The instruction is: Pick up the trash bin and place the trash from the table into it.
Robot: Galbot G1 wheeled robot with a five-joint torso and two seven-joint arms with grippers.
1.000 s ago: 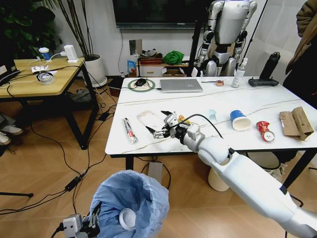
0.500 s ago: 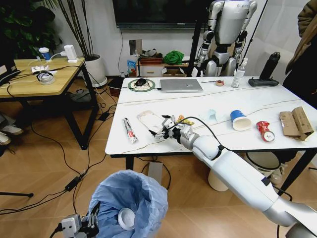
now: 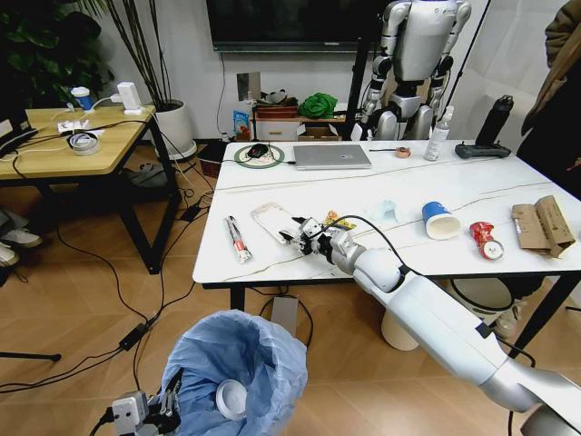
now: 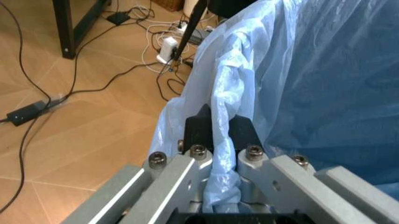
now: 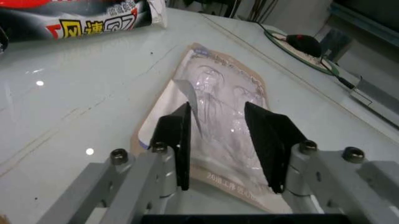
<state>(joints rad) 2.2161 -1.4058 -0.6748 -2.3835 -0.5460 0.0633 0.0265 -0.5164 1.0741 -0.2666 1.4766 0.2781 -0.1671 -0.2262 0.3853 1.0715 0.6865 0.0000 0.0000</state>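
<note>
White marble-look table [image 3: 300,259] is carrying scattered litter; the right gripper [image 5: 218,133] is hovering low with jaws parted, a clear plastic pack [image 5: 215,112] lying flat between and beneath them; the left gripper [image 4: 215,133], jaws closed, is pinching the light-blue bag rim of the trash bin [image 3: 238,368] below the table's edge.

Glossy white right arm [image 3: 445,327] (black cable), grey-linked, black-padded tool [image 5: 218,140]
</note>
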